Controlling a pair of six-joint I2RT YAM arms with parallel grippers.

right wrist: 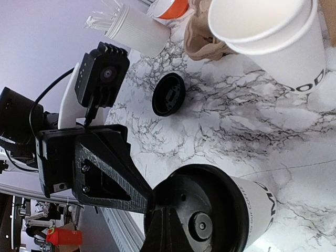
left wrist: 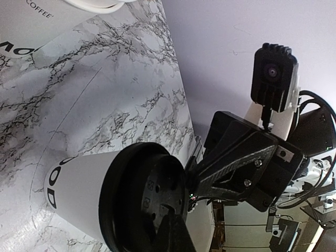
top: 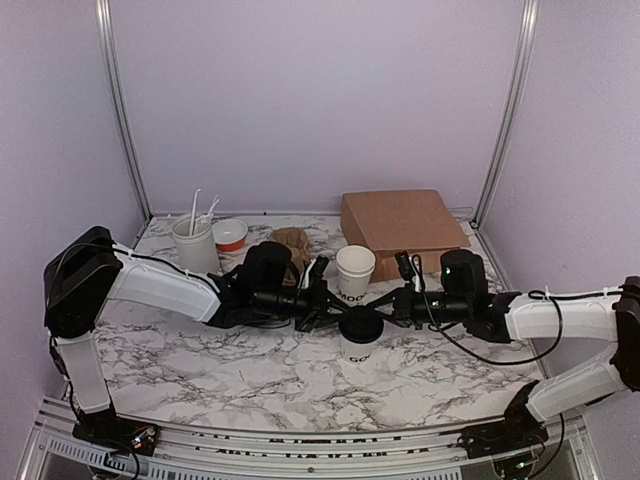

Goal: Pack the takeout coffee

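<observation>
**A:** Both sets of jaws are pressed together, holding nothing. The left gripper (top: 337, 316) meets the lid (top: 360, 325) from 9 o'clock and the right gripper (top: 388, 309) from 3, with their tips at its back rim.

**B:** So the takeout coffee (top: 360, 352) stands mid-table, capped. I'd judge they're seating the lid, and packing is not yet begun.

**A:** Next, both grippers must open.

**B:** Both arms reach low and nearly level, wrists turned inward.

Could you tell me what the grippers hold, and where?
Nothing gripped: left gripper and right gripper, both shut, only touch the takeout coffee at its lid's back edge.
</observation>
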